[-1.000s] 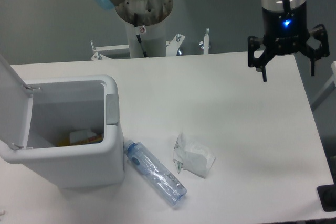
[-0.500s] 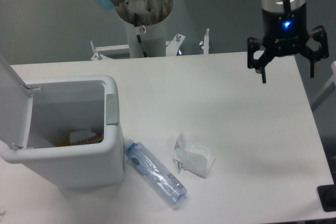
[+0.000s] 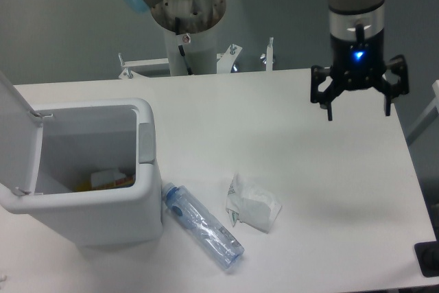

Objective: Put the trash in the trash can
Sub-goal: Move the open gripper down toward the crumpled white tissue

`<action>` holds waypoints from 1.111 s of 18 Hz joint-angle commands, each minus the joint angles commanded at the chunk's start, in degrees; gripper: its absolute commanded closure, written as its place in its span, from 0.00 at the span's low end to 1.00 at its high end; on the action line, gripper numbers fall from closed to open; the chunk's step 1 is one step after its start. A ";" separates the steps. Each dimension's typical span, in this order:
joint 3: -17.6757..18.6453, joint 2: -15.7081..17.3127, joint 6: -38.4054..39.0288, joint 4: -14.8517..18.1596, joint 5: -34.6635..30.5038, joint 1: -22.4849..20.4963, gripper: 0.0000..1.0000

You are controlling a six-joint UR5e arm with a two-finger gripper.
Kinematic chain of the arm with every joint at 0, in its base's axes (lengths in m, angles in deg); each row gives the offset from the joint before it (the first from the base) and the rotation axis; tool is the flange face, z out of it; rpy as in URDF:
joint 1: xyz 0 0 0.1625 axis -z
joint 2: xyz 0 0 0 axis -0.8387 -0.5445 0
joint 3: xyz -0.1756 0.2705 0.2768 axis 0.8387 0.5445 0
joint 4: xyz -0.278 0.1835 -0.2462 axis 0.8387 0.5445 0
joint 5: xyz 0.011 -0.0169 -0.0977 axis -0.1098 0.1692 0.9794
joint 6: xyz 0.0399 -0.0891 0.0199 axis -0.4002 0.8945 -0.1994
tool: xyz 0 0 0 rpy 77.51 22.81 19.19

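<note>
At the left of the frame the trash can [image 3: 103, 197] is seen with its lid [image 3: 15, 118] swung open, and some small items already lie at its bottom. Just beside its lower right corner, perhaps touching it, the bottle [image 3: 202, 226] lies flat on the table [image 3: 302, 162], its blue cap toward the can. The bottle is judged light, empty and easily crushed, and its crinkled plastic may be slippery; it would best be taken across the middle of its body. A little to the right, the wrapper [image 3: 254, 205] lies apart from the bottle. It is judged very light and soft, so it can be pinched at its raised crumpled middle. In the upper right the gripper [image 3: 357, 106] hangs above the table, well apart from both items, with its fingers spread wide and nothing between them. Compared with the earlier frames, the gripper has been shifted to the left and somewhat lower in the picture; the trash has not been moved.
</note>
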 joint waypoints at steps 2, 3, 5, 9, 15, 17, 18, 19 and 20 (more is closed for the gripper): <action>0.97 -0.17 0.00 0.00 0.17 0.88 0.00; 1.15 -0.44 0.09 0.09 0.26 1.49 0.00; 1.68 -1.84 2.53 0.35 0.44 2.72 0.00; 1.68 -6.14 9.83 0.35 2.89 4.92 0.00; 1.59 -10.19 14.59 0.09 7.64 5.19 0.00; 1.59 -10.98 15.81 0.18 8.61 5.19 0.00; 1.68 -11.25 16.43 0.09 8.61 5.19 0.00; 1.85 -11.77 16.52 0.17 8.61 5.36 0.00; 2.46 -12.39 16.70 0.00 8.44 5.89 0.00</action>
